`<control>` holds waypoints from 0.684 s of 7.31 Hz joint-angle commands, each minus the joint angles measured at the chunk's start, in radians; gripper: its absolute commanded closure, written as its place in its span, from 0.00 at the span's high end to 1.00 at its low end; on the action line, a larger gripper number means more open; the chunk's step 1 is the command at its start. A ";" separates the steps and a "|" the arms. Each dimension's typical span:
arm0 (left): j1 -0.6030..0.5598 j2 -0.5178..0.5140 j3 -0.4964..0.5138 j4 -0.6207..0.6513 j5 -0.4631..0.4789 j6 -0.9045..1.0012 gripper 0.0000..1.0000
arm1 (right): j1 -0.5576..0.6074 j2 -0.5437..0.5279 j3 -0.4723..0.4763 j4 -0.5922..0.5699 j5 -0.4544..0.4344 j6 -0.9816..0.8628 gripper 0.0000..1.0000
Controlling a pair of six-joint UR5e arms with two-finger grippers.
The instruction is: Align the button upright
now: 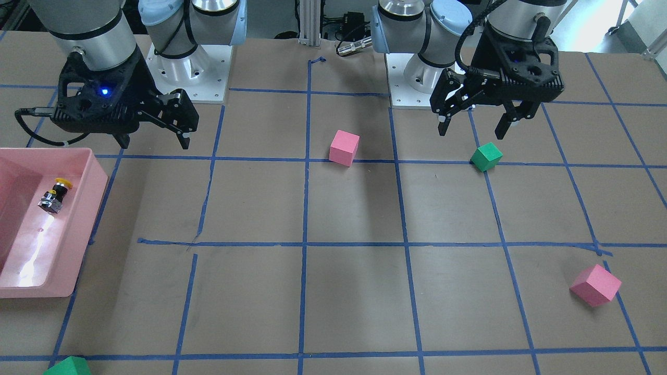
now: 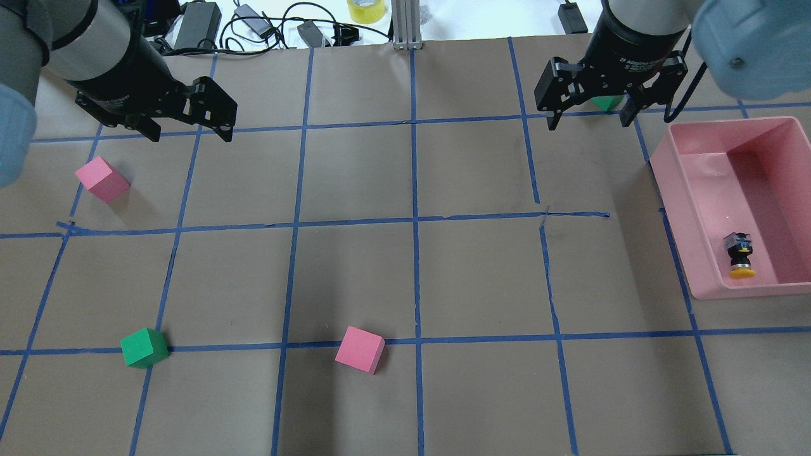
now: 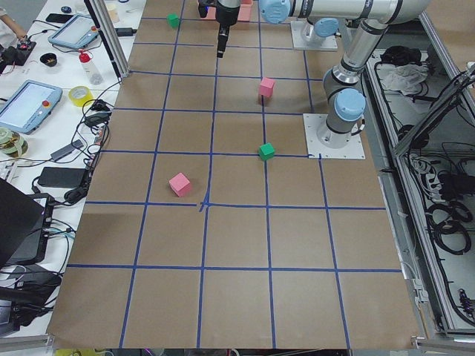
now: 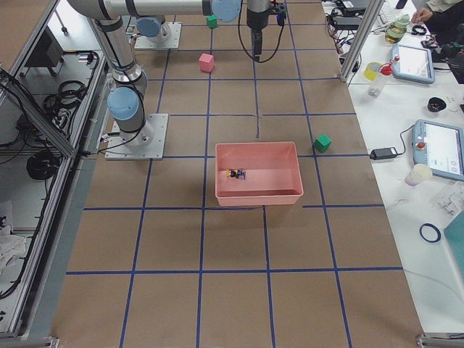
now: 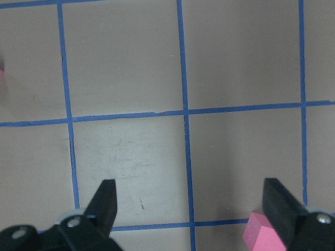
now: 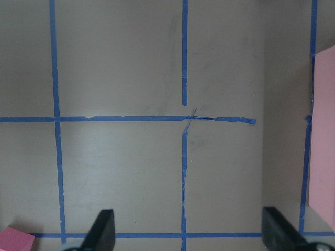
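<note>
The button [image 2: 740, 254] lies on its side inside the pink bin [image 2: 709, 209] at the table's right end, with its yellow cap toward the robot's side. It also shows in the front view [image 1: 56, 195] and in the right side view [image 4: 235, 174]. My right gripper [image 2: 589, 121] is open and empty. It hangs above the table beside the bin's far left corner, well away from the button. It also shows in the front view [image 1: 153, 139] and in its wrist view [image 6: 188, 232]. My left gripper [image 2: 190, 130] is open and empty over the far left of the table; it also shows in its wrist view [image 5: 191, 204].
A pink cube [image 2: 101, 179] lies near my left gripper. Another pink cube [image 2: 360, 348] and a green cube [image 2: 144, 347] lie on the near side. A second green cube [image 2: 607, 102] sits behind my right gripper. The bin's edge [image 6: 324, 130] shows in the right wrist view.
</note>
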 commanded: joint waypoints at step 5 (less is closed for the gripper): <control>0.000 0.000 0.000 0.000 0.000 -0.001 1.00 | -0.016 0.003 -0.007 -0.012 -0.004 -0.014 1.00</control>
